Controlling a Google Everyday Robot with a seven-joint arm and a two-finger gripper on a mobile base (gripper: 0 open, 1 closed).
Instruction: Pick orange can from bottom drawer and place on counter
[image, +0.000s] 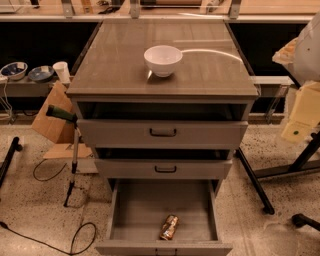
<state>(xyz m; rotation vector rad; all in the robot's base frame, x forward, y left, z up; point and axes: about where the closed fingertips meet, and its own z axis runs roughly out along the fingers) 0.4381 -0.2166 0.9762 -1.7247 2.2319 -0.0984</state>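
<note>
The orange can (169, 227) lies on its side on the floor of the bottom drawer (135, 210), near the drawer's front wall and slightly right of the middle. The drawer is pulled wide open. The counter (110, 65) is the wood-grain top of the cabinet above it. My gripper is partly in view. It shows with a pale rounded shape (310, 45) at the right edge, well above and to the right of the can.
A white bowl (163, 60) stands on the counter near its middle. Two upper drawers (162, 132) are slightly pulled out. Black stand legs (255, 182) lie on the floor at right. A green-handled stick (74, 150), cardboard and cables are at left.
</note>
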